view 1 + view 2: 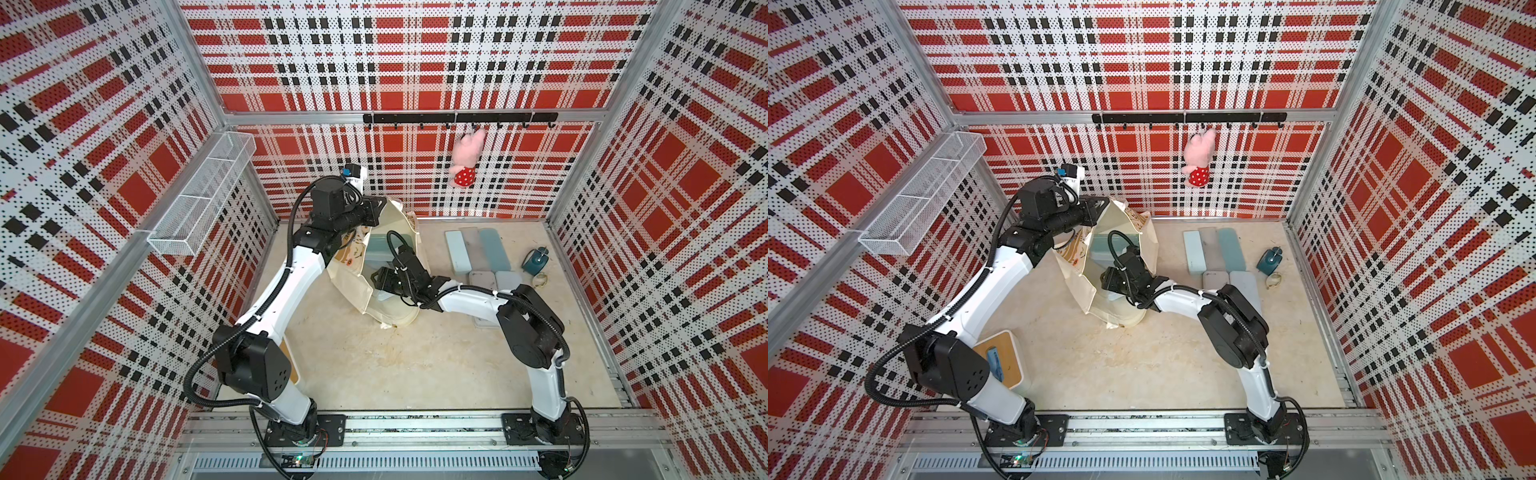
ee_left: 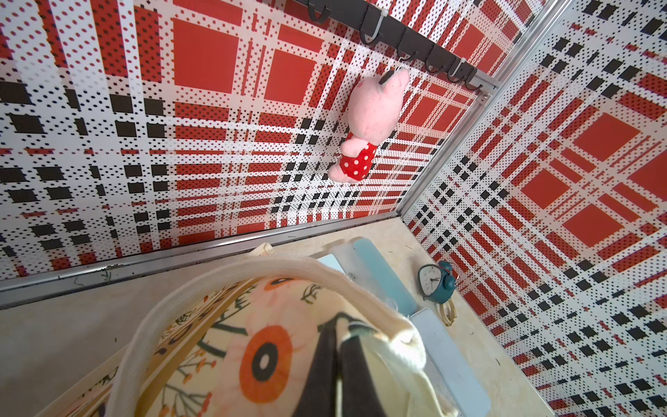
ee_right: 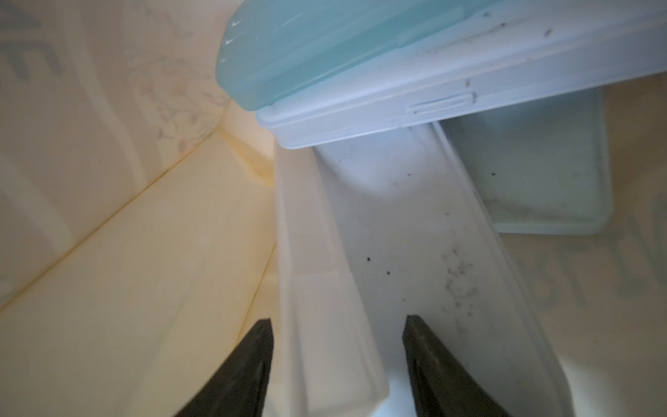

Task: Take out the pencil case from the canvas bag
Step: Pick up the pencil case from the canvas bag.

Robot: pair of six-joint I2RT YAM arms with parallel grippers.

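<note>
I have the left gripper (image 2: pixel 341 329) clamped on the canvas bag (image 1: pixel 351 286) at its mouth. Cloth is bunched between the closed fingers beside the white padded handle (image 2: pixel 288 265), and the bag's mouth gapes wide. The right gripper (image 3: pixel 337 319) is down inside the bag. Its jaws stand apart, with the narrow side of a white pencil case (image 3: pixel 397 224) between the fingers (image 3: pixel 249 368). I cannot tell whether either pad touches it. That case sits inside the bag, and its far end runs under a frosted case (image 3: pixel 451 86). A teal-lidded case (image 3: pixel 325 47) lies against the frosted one, and a pale green case (image 3: pixel 541 180) lies below them. Outside the bag, on the right arm's side, more flat cases (image 1: pixel 478 249) lie on the table (image 1: pixel 374 365). A teal alarm clock (image 1: pixel 536 259) stands beyond them.
</note>
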